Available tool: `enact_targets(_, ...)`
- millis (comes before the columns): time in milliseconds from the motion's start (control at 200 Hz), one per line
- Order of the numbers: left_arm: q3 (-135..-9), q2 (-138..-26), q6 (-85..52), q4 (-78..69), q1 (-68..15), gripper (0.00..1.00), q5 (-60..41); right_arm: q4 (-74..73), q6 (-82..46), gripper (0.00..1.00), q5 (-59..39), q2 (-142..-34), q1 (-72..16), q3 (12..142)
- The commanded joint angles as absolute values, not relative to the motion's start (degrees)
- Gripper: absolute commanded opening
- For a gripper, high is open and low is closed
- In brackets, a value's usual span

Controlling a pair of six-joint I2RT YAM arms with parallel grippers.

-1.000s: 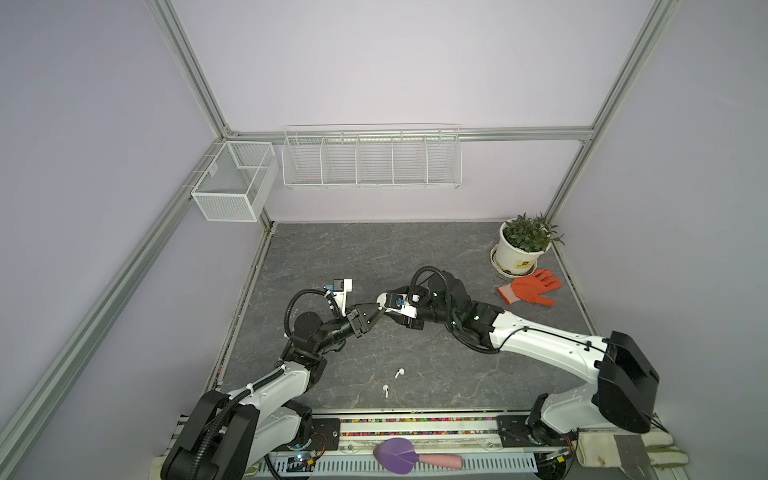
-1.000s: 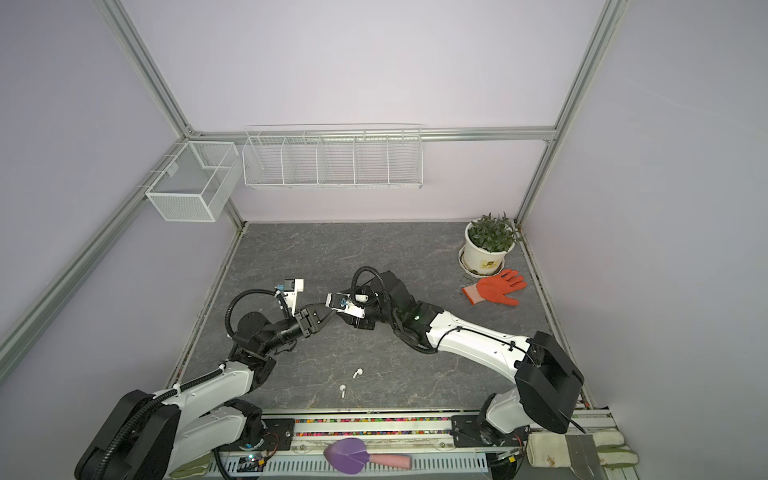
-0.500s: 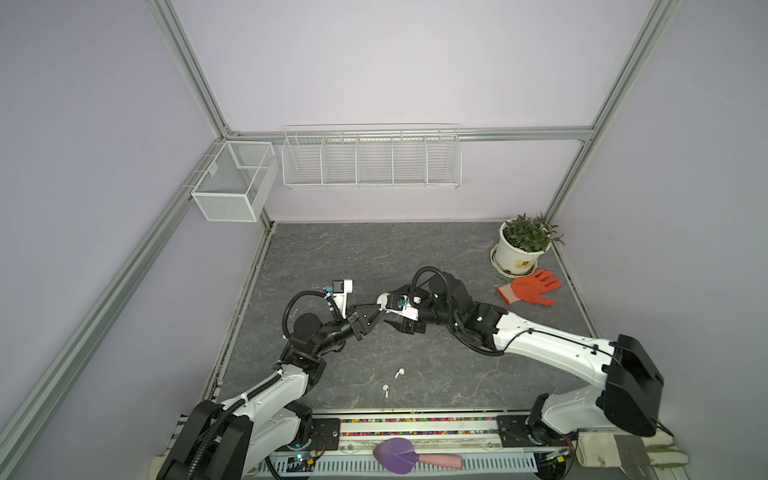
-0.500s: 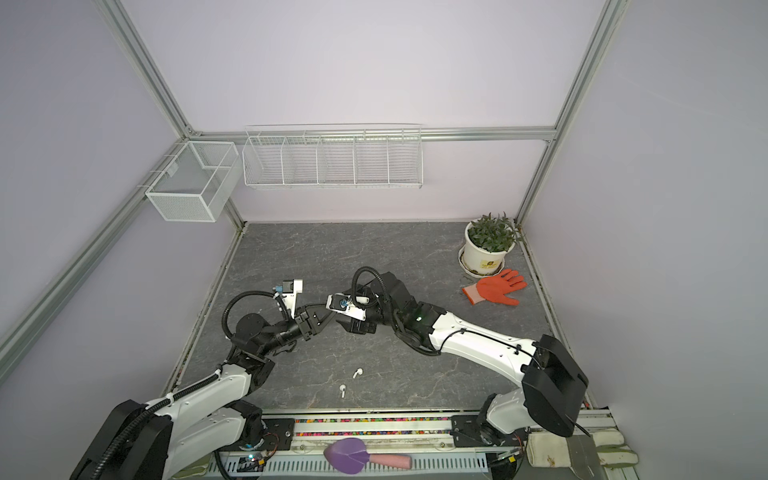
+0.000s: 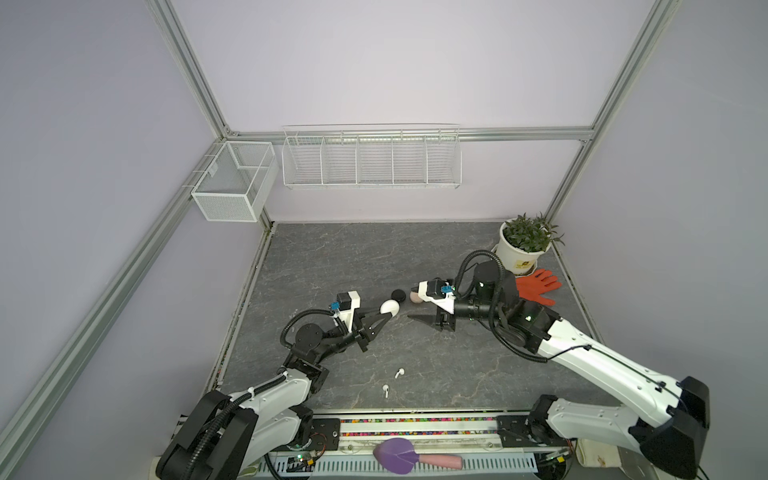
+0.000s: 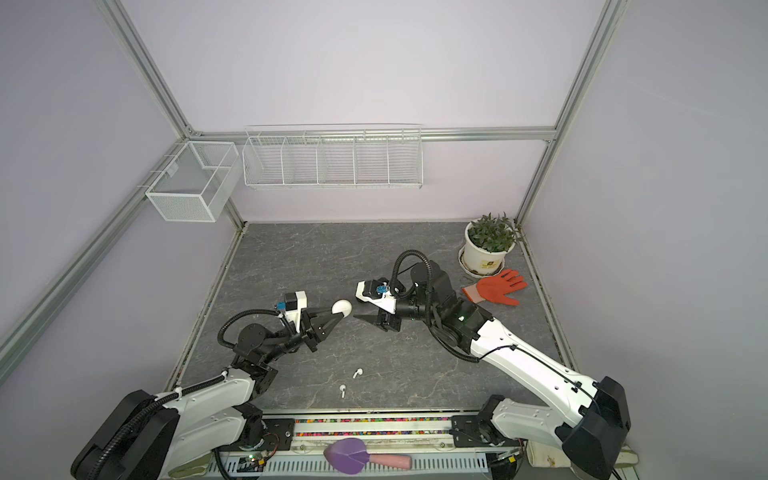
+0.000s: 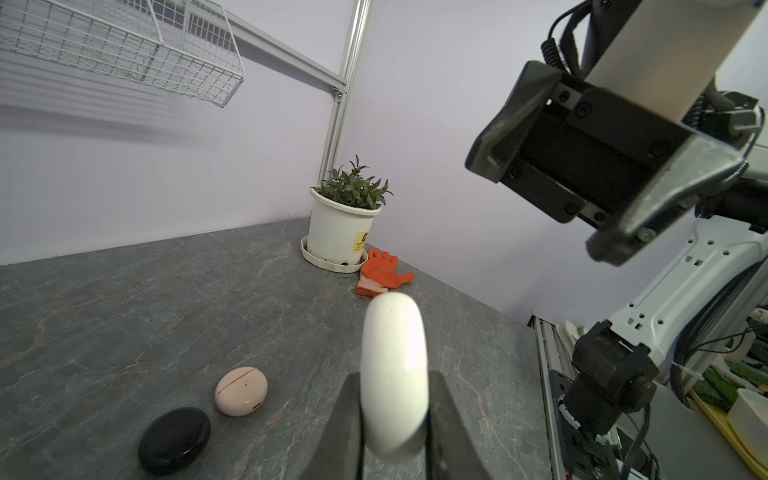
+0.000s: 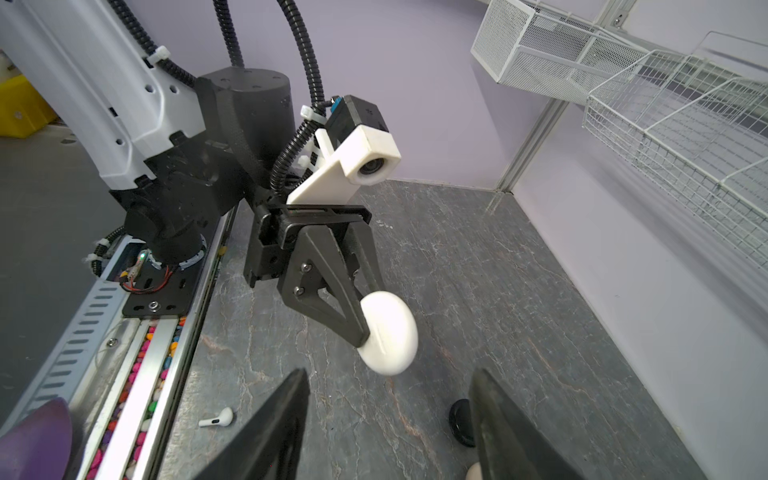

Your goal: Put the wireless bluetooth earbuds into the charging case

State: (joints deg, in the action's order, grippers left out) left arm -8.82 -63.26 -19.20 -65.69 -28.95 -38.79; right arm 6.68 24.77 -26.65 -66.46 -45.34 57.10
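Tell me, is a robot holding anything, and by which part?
The left gripper holds the white charging case, jaws pinching its broad faces near one end. The right gripper holds nothing.

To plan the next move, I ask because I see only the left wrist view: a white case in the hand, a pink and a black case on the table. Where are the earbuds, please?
Observer: One white earbud lies on the table near its front edge, a second earbud beside it, not touching.
Operator: Does the right hand hold something?
Observer: No. The right wrist view shows the right hand open and empty; the white case is ahead of it.
Operator: Any pink or black earbuds?
Observer: None shows in any view.
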Motion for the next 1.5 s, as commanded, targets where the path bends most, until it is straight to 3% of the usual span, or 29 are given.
enact_targets(0,-9.8,-64.0,-16.3,-69.5,-29.2,0.00,-44.2,9.4,25.1,0.58,-30.1,-68.0,-44.7,58.7)
enact_targets(420,-10.9,-70.5,-23.6,-81.2,-29.2,0.00,-46.1,9.1,30.9,0.56,-30.1,-73.5,-44.9,61.4)
enact_targets(505,-10.9,-71.2,-24.8,-81.1,-29.2,0.00,-46.6,8.4,28.9,0.56,-34.4,-74.1,-43.9,61.4)
enact_targets(655,-13.1,-70.0,-25.1,-81.1,-29.2,0.00,-46.7,0.3,18.9,0.56,-51.3,-76.0,-39.2,59.3)
enact_targets(860,-13.4,-69.6,-25.7,-81.1,-29.2,0.00,-46.7,-7.7,11.1,0.56,-57.6,-79.5,-37.5,57.3)
enact_targets(1494,-13.3,-69.1,-26.7,-81.0,-29.2,0.00,-46.0,-3.9,11.6,0.33,-61.9,-84.5,-38.8,61.0)
